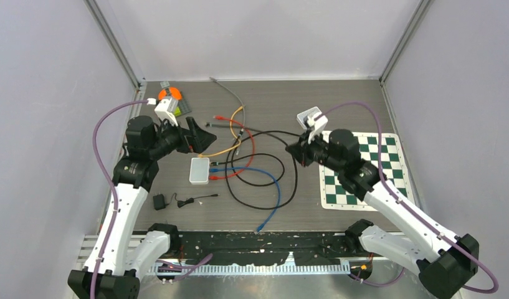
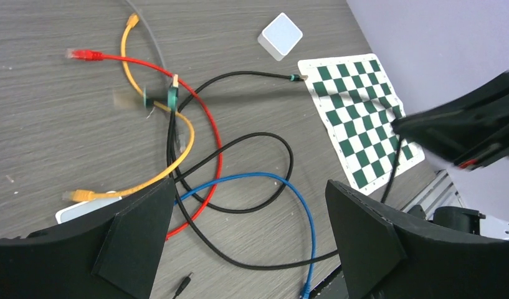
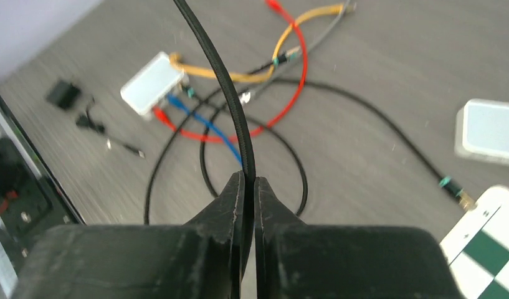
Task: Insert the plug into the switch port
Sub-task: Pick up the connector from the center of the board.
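The white switch [image 1: 199, 169] lies flat at mid-table, with orange, red and blue cables plugged into or ending at it; it also shows as the white switch [image 3: 152, 81]. My right gripper [image 1: 293, 148] is shut on a black cable [image 3: 227, 93], which rises from between its jaws. A black plug with a green band and gold tip [image 2: 295, 78] lies loose by the checkered mat's corner, seen too as the plug [image 3: 454, 187]. My left gripper [image 2: 252, 240] hangs open left of the cable tangle, holding nothing, just beyond the switch's far end.
A green-and-white checkered mat [image 1: 364, 168] covers the right side. A second white box [image 2: 281, 35] sits by its far corner. Red [image 1: 252, 149], orange [image 1: 230, 146], blue [image 1: 273, 193] and grey cables loop mid-table. A small black adapter [image 1: 159, 202] lies near left.
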Robot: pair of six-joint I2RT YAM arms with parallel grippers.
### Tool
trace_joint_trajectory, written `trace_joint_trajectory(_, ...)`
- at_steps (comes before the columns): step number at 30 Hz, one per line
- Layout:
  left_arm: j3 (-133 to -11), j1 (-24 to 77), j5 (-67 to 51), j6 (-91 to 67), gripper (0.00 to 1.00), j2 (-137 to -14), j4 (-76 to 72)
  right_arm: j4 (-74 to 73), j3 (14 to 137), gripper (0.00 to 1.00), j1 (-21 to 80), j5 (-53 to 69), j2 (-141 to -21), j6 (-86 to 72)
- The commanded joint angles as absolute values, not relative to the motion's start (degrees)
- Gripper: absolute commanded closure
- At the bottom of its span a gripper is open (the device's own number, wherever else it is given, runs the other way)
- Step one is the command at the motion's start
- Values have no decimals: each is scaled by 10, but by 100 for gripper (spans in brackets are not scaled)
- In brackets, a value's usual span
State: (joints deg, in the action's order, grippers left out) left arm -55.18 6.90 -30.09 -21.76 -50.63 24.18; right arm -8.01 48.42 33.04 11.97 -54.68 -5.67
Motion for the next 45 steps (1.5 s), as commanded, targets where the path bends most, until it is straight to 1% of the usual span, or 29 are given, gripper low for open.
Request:
trace_joint_trajectory(1,-556,69,-330,-243,5,-514,185,15,401,95,329,155,-488,-31)
trace_joint_trajectory(5,-558,65,-305,-262,6,-535,207,31,362,95,330,158,-474,-34)
trace_joint_trajectory(8,-558,41,-299,-302,7,-555,225,43,339,95,329,147,-459,-38)
trace_joint_trajectory(13,-550,33,-280,-317,8,-559,214,64,315,95,327,147,-434,-49)
trace_joint_trajectory(17,-552,23,-290,-340,8,-575,206,89,302,95,326,166,-431,-71)
trace_joint_trajectory(20,-546,20,-308,-352,9,-586,181,107,294,95,326,177,-432,-89)
trace_joint_trajectory(27,-504,3,-355,-403,18,-590,104,127,288,95,323,185,-432,-119)
trace_joint_trajectory(31,-476,-31,-395,-456,23,-594,45,143,286,95,318,201,-454,-141)
trace_joint_trajectory(35,-450,-50,-423,-501,26,-593,-16,151,283,95,315,213,-467,-156)
trace_joint_trajectory(40,-434,-62,-443,-536,28,-596,-55,153,282,95,310,224,-471,-166)
trace_joint_trajectory(45,-410,-70,-466,-602,33,-605,-122,159,270,95,304,233,-465,-175)
